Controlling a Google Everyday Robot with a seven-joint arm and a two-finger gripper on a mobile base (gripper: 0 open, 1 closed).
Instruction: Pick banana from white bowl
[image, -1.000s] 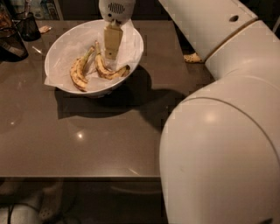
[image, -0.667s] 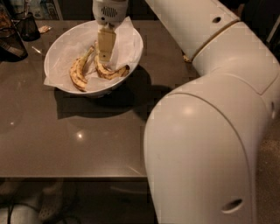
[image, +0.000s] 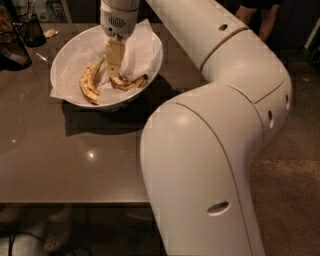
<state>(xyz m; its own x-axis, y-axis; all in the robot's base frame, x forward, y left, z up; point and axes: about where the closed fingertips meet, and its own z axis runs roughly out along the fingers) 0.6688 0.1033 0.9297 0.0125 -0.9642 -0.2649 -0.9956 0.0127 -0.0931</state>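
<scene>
The white bowl (image: 67, 55), lined with crinkled white paper, stands at the back left of the brown table. Two bananas lie in it. The banana (image: 132, 82) is the slim, sharply bent one on the right, with a dark end pointing right. A plumper curved banana (image: 89, 85) lies to its left. My gripper (image: 114, 74) hangs straight down from the wrist into the bowl. Its tip is at the left end of the slim banana, between the two fruits. The gripper hides that end of the banana.
My large white arm (image: 210, 150) fills the right and the foreground and hides much of the table. Dark objects (image: 15, 47) and a black cup (image: 33, 30) stand at the far left. The table's front edge (image: 70, 202) runs low in view.
The gripper has stayed in the bowl over the slim banana, shifting slightly left. The arm's elbow has swung in and now covers less of the right side. The bananas have not moved.
</scene>
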